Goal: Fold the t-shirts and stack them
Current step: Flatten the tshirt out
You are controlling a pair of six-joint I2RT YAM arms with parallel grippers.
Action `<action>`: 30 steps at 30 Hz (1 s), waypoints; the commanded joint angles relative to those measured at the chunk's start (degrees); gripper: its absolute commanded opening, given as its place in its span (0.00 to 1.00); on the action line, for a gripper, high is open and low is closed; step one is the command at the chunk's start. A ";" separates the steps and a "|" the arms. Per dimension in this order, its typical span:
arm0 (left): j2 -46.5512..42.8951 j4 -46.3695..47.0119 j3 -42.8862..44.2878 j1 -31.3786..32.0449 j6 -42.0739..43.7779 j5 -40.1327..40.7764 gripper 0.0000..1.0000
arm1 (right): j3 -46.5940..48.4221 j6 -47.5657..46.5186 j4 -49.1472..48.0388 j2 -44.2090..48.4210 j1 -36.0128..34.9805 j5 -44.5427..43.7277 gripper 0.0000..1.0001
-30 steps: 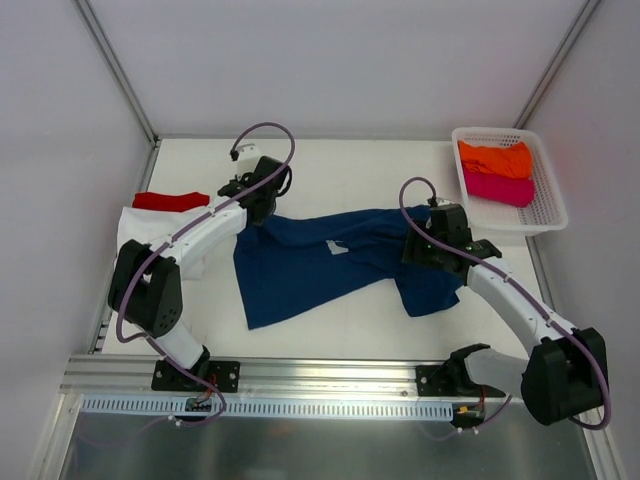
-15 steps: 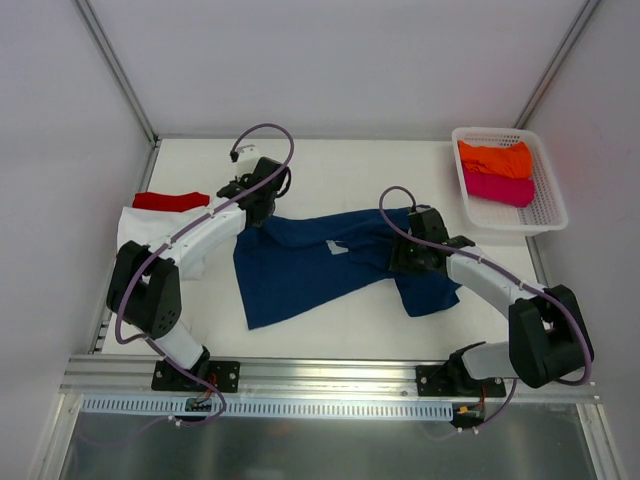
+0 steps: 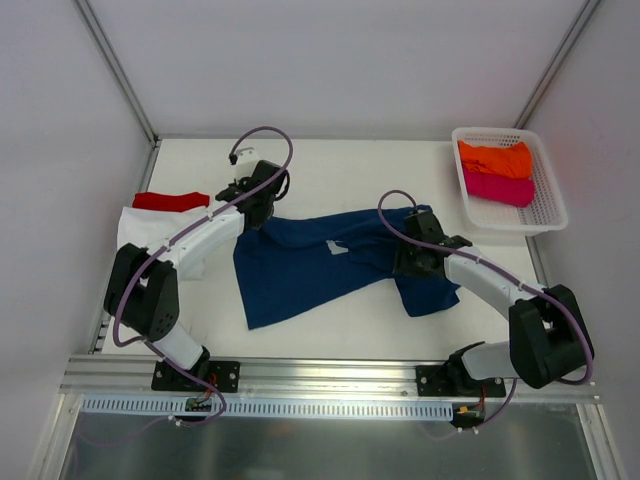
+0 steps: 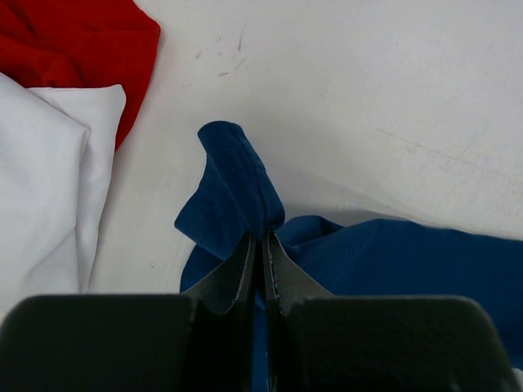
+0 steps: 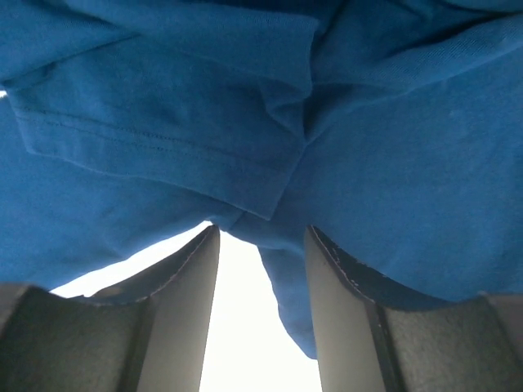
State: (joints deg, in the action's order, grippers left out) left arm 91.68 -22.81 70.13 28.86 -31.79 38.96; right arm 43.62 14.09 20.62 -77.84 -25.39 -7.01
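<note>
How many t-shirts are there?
5: the navy shirt spread mid-table, the white shirt and red shirt at the left edge, the orange shirt and magenta shirt in the basket, far right. Others may hide underneath.

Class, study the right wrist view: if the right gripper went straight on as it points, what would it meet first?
The navy t-shirt: the right gripper points into its bunched folds, apparently close, though depth is unclear.
</note>
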 commanded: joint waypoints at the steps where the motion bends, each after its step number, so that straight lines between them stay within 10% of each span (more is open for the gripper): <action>1: -2.82 1.10 -1.04 0.05 0.41 -0.11 0.00 | 2.70 0.50 0.30 -0.98 -0.28 -1.87 0.49; 12: -3.96 1.54 -2.71 -0.03 1.47 1.21 0.00 | 5.34 1.56 -2.61 -7.85 -1.51 -1.95 0.46; 21: -4.84 2.07 -4.21 -0.03 1.38 1.29 0.00 | 6.22 0.59 -0.76 -5.92 -1.86 -6.17 0.05; 30: -7.20 2.15 -4.91 0.05 1.99 0.94 0.00 | 11.83 -2.57 4.76 3.03 -3.97 -11.79 0.00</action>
State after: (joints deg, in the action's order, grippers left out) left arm 88.66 -21.67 65.58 28.86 -30.63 39.03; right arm 50.09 13.41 22.33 -80.62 -28.51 -14.44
